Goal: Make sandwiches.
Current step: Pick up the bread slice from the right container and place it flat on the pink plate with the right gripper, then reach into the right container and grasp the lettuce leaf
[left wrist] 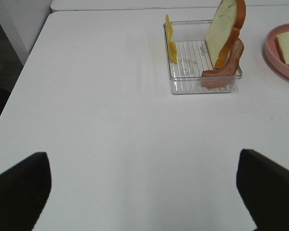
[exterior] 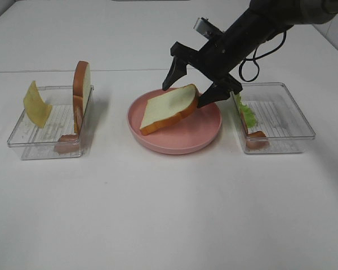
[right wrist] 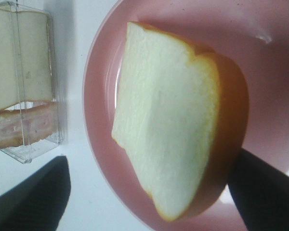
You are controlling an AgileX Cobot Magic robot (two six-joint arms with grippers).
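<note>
A white bread slice (exterior: 166, 109) with orange-brown crust lies tilted on the pink plate (exterior: 180, 140), its far right edge raised. My right gripper (exterior: 187, 90) hangs open over it, one finger on each side; the right finger touches the raised crust. The right wrist view shows the slice (right wrist: 168, 125) between the open fingers (right wrist: 265, 192). A second bread slice (exterior: 81, 84) stands upright in the left tray with a yellow cheese slice (exterior: 36, 104) and meat strip (exterior: 78, 115). Lettuce (exterior: 247, 112) and meat (exterior: 256, 138) sit in the right tray. My left gripper (left wrist: 143, 156) is open over bare table.
Two clear plastic trays stand on the white table, one at the left (exterior: 22, 143) and one at the right (exterior: 287, 121) of the plate. The left wrist view shows the left tray (left wrist: 202, 89) and the plate's edge (left wrist: 279, 53) ahead.
</note>
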